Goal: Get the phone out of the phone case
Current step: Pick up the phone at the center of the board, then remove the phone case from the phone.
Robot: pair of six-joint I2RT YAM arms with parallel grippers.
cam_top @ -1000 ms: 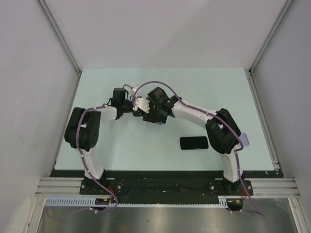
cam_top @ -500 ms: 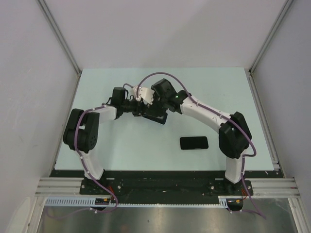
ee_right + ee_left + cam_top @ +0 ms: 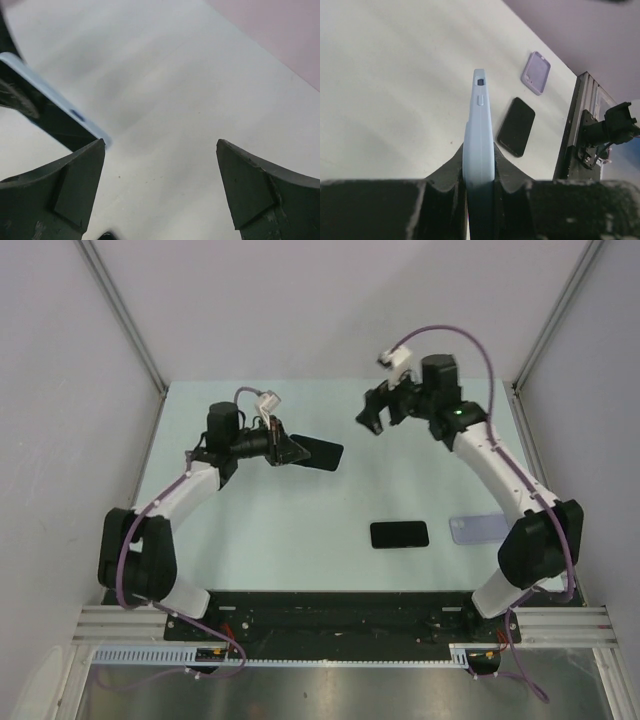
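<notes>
The phone sits in a light blue phone case (image 3: 479,120), seen edge-on in the left wrist view. My left gripper (image 3: 479,152) is shut on it, one finger on each flat side. From above, the cased phone (image 3: 316,453) shows its dark face, held above the table at the back left by the left gripper (image 3: 290,450). My right gripper (image 3: 372,418) hangs open to the right of it, apart from it. In the right wrist view the right gripper (image 3: 160,145) has nothing between its fingers, and the cased phone's corner (image 3: 85,122) shows at the left.
A bare black phone (image 3: 399,534) lies flat on the pale table (image 3: 250,530) near the front middle, also seen as the black phone (image 3: 516,126). A lilac empty case (image 3: 478,529) lies to its right, shown as the lilac case (image 3: 536,73). White walls enclose the table.
The right gripper has opened, let go near the cased phone and swung away to the back right. The left arm has lifted the cased phone higher. The lilac case is now uncovered.
</notes>
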